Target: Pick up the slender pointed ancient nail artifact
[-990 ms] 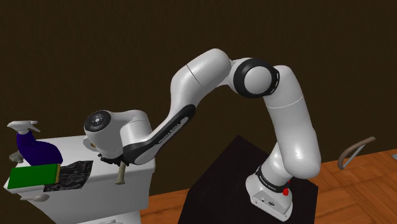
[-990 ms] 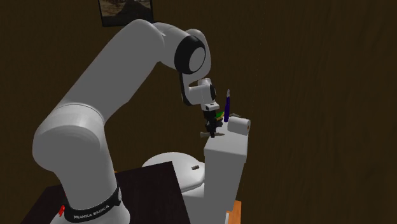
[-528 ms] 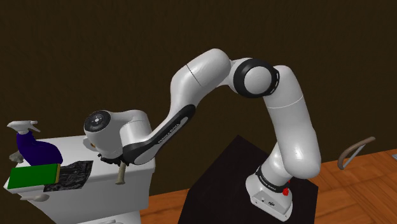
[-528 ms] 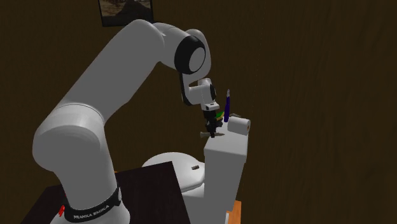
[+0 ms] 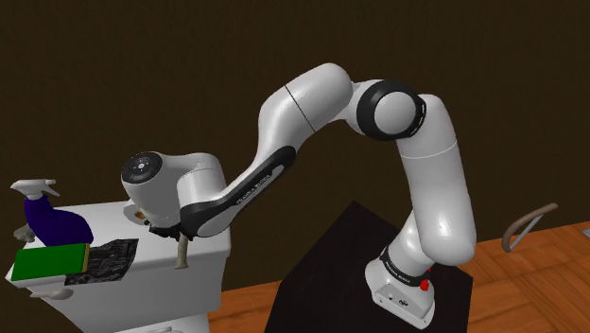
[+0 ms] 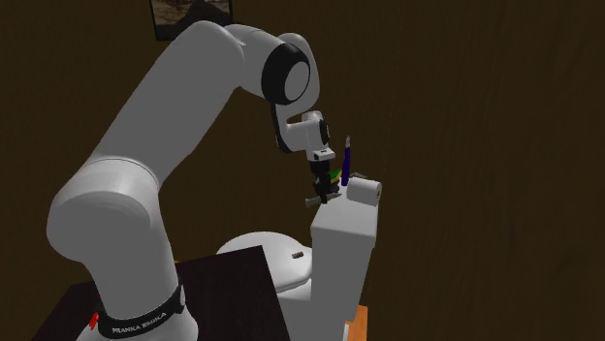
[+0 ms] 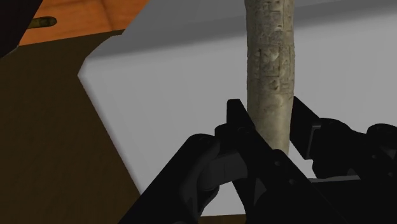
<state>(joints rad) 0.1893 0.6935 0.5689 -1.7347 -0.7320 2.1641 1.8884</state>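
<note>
Risen slightly with the arm, the pale carved nail [image 7: 272, 70] hangs roughly level over the white toilet tank [image 5: 203, 284], clasped between the gripper's [image 7: 268, 118] black fingers [image 7: 236, 121], dark cloth [image 5: 106, 260] at its nine o'clock in the shoulder view; lifting seems underway; next, a steady straight rise.

Blue bottle [image 5: 57, 227], green box [image 5: 47, 262]

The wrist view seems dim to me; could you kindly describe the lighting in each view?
Wrist view: the nail is evenly lit, its carved marks legible; the gripper clasping it is flat black. Shoulder view: the white arm shades softly against a dim brown wall. Second exterior view: the toilet tank is bright, the wall behind dim.
</note>
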